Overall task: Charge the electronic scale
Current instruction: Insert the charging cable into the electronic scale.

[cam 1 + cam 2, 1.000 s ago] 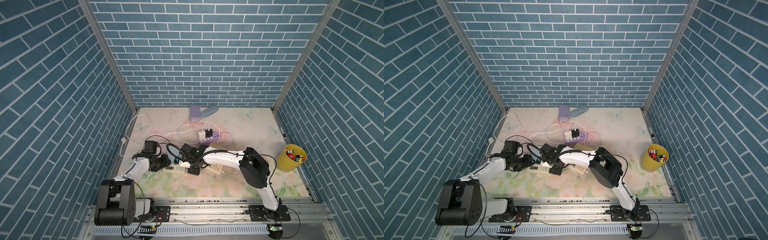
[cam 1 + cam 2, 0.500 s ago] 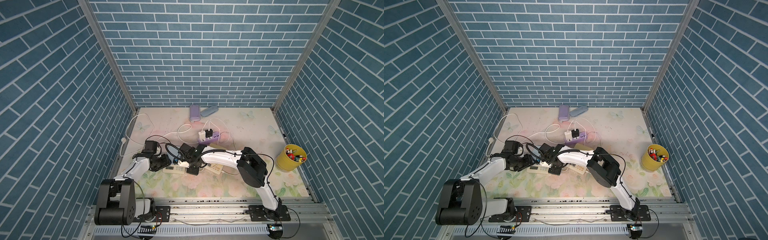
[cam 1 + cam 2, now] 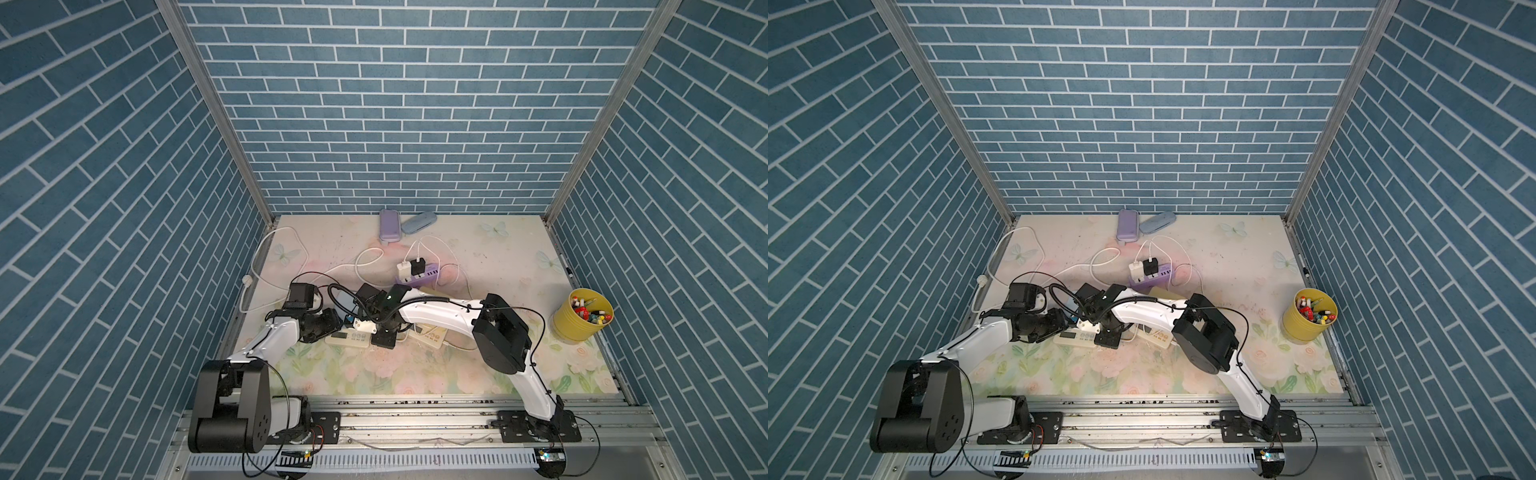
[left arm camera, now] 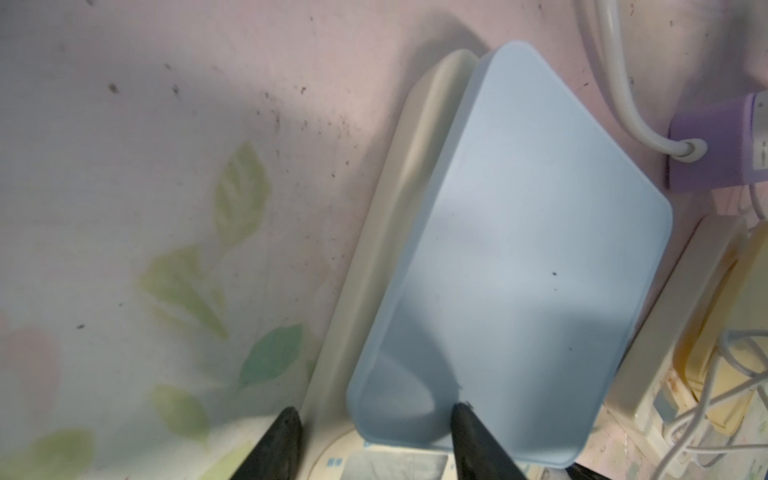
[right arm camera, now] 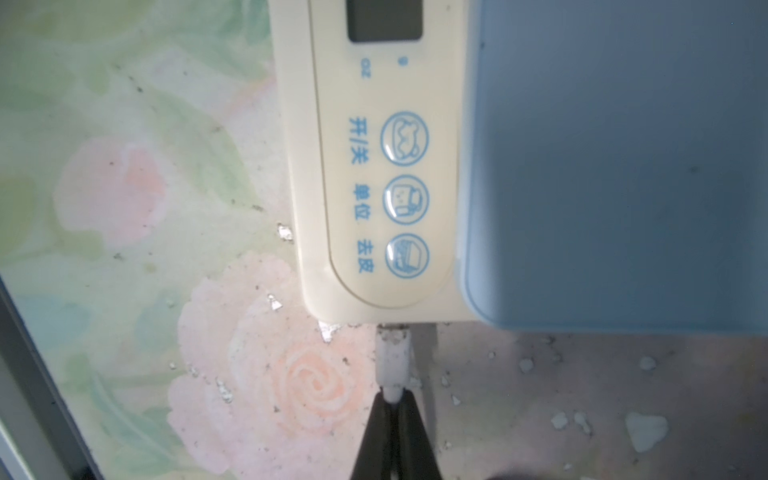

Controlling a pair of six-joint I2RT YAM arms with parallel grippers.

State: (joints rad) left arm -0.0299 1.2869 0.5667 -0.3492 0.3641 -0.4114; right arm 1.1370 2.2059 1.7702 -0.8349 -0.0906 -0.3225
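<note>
Near the table's (image 3: 457,374) front edge, left of its middle, the electronic scale (image 3: 348,338) lies flat. The left gripper (image 4: 374,415) sits astride one corner with jaws parted; I cannot tell whether they clamp it. The right gripper (image 5: 392,401), clenched on the white charging plug (image 5: 392,353), holds its tip against the scale's side edge. This looks like the plugging-in step, and next it needs a straight push home, then release.

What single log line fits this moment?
right gripper: shut on plug; plug: tip at scale port, seating unclear; left gripper: open, astride scale edge
</note>
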